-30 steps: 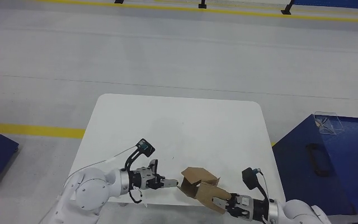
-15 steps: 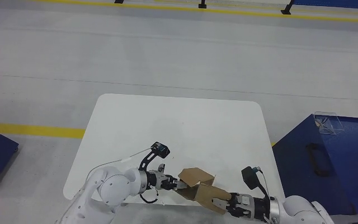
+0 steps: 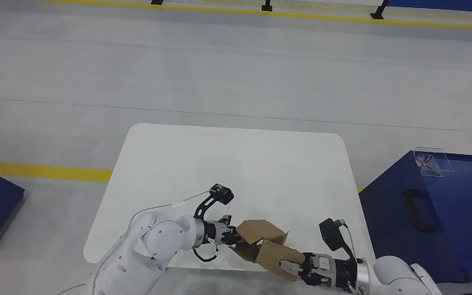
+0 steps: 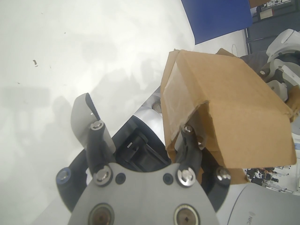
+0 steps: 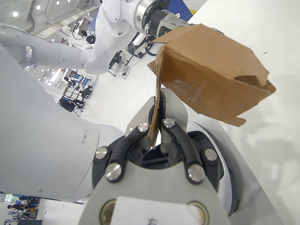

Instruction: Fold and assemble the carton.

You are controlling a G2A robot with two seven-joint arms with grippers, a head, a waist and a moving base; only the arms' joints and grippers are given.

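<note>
Left fingers: On the left gripper (image 4: 138, 118) we see the fingers (image 4: 80, 115) spread wide. One is tucked inside the carton's open end against a wall, and the other stands apart from the cardboard.
Left risk: If that gripper pushes in while spread like this, we expect the inner finger to crease or tear the wall instead of squaring it. If it closes off-centre, it may catch only a ragged edge.
Carton (image 3: 265, 247): It is half opened into a skewed tube and hangs between the two grippers at the near edge of the table (image 3: 221, 169), partly past that edge.
Carton risk: We judge that a slip would drop it off the table, because little of it has support underneath. Pushing from both ends could also flatten the tube again.
Right fingers: The right gripper (image 5: 159, 108) has its fingers (image 5: 174, 106) pressed together on one thin flap (image 5: 157, 87), edge on.
Right risk: The whole weight hangs on that flap. We think a pull or twist from the left side could bend it at the fold, or draw it out of the pinch.
</note>
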